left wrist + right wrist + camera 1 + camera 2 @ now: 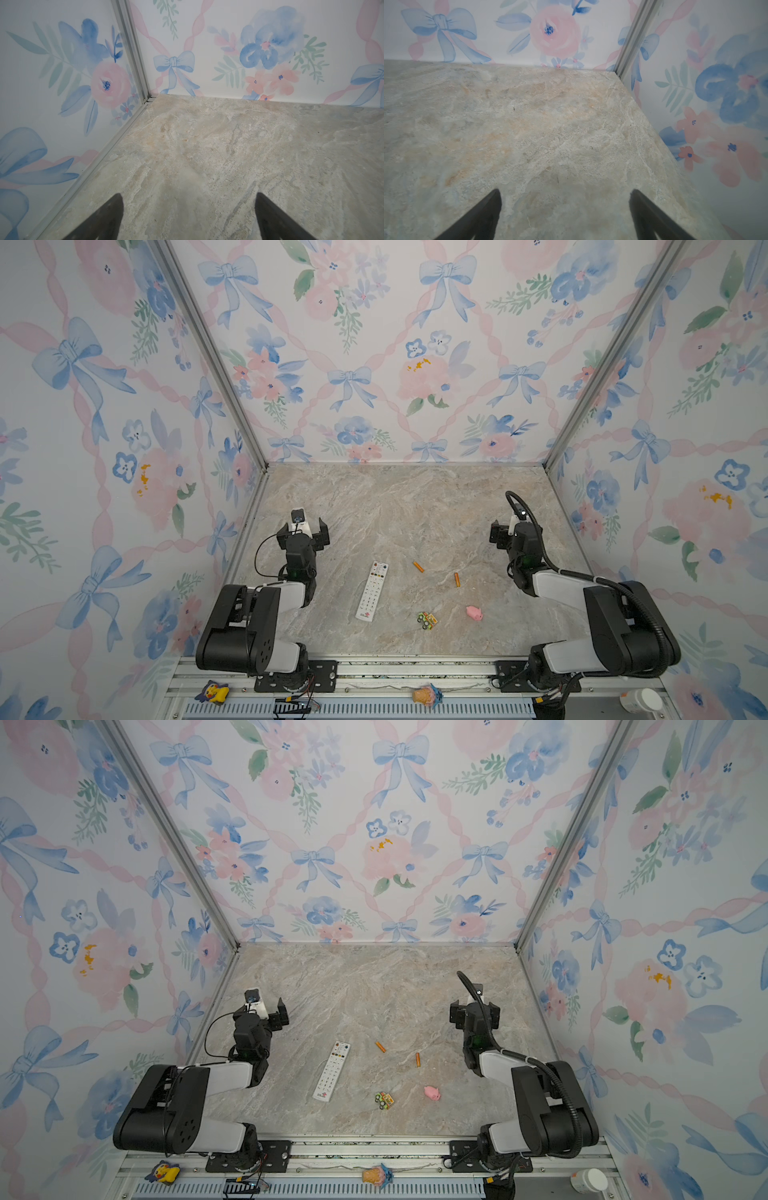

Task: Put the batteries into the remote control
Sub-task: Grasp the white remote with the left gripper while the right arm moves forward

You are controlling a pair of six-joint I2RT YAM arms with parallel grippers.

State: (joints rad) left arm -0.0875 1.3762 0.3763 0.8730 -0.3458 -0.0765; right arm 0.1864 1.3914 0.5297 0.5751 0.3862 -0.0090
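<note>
Nothing started: left gripper (189, 195) and right gripper (565, 192) hang spread wide and empty, remote control (372, 591) lies buttons-up between the arms, batteries (418, 566) loose near it; next move probably needs the remote flipped for compartment access.

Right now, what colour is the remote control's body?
White; the remote control shows best in a top view.
</note>
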